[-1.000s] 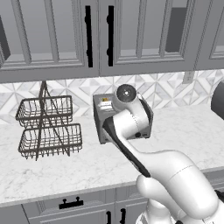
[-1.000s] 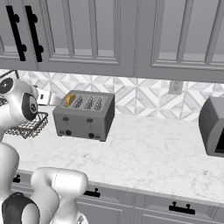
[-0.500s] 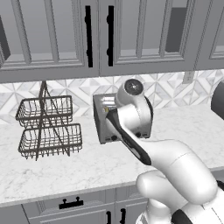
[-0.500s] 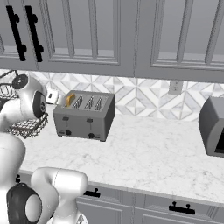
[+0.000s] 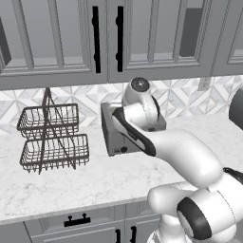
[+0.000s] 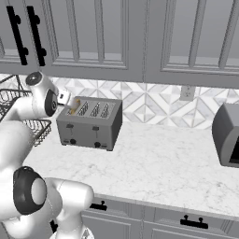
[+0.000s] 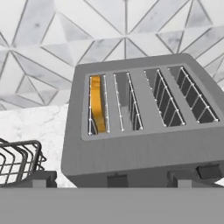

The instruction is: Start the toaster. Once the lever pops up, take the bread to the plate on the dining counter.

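The grey-silver toaster (image 6: 91, 125) stands on the marble top by the tiled wall, and my arm covers most of it in the left base view (image 5: 113, 138). The bread (image 7: 97, 105) sits upright in its leftmost slot, its orange crust showing (image 6: 74, 108). Two black levers (image 7: 117, 179) are on the toaster's front face. My gripper (image 7: 111, 181) hangs above and just in front of the toaster's left end (image 6: 65, 99). It is open, with its fingertips (image 7: 40, 178) far apart and nothing between them. The plate and the dining counter are out of view.
A two-tier wire basket (image 5: 52, 137) stands left of the toaster, close to my hand (image 6: 18, 109). A dark grey appliance (image 6: 228, 135) sits at the far right of the counter. Upper cabinets (image 5: 109, 38) hang low overhead.
My hand has shifted a little toward the toaster's left end. The jaws have stayed open. The toaster and the bread have not moved.
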